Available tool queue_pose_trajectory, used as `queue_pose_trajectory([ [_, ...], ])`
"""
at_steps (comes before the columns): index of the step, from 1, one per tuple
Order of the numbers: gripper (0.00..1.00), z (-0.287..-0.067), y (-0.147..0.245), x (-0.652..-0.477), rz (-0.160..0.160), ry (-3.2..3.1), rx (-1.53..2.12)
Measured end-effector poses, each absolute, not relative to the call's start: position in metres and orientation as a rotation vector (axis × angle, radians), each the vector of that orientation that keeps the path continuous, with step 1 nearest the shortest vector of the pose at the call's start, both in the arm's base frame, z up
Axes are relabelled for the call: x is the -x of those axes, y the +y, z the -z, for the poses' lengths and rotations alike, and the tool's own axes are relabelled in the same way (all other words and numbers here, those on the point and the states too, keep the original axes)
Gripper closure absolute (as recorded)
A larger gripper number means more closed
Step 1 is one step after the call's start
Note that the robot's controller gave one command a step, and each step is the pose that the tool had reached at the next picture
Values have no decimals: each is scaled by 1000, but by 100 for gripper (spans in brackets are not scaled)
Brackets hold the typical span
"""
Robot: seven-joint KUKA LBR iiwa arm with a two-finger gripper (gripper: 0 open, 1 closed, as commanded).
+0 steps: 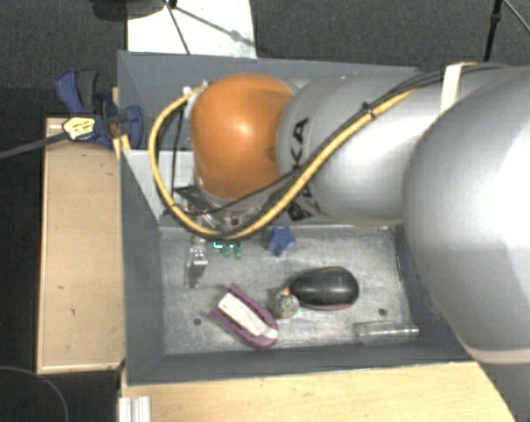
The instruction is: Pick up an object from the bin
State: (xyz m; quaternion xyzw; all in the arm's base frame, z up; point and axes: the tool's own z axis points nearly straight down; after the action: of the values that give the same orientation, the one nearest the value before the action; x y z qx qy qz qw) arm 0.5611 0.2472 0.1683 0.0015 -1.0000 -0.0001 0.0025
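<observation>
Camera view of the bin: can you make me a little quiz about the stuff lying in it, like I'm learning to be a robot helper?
1. True or false: in the camera view, the black oval object lies to the right of the purple and white flat block.
2. What lies by the front wall of the grey metal bin, towards the right? A: a clear plastic tube. B: a red ball. C: a yellow spoon.
3. What colour is the round cover on the arm, just above the small blue piece?

Key: 1 true. 2 A. 3 orange.
</observation>
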Motion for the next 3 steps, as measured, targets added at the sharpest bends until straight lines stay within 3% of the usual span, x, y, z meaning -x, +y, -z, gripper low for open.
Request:
queue_pose_trajectory([
  [1,0,-114,220,-474,-5,-3131,-66],
  [2,0,-75,154,-519,-5,-3140,42],
  [3,0,-70,113,-491,0,-3141,-61],
])
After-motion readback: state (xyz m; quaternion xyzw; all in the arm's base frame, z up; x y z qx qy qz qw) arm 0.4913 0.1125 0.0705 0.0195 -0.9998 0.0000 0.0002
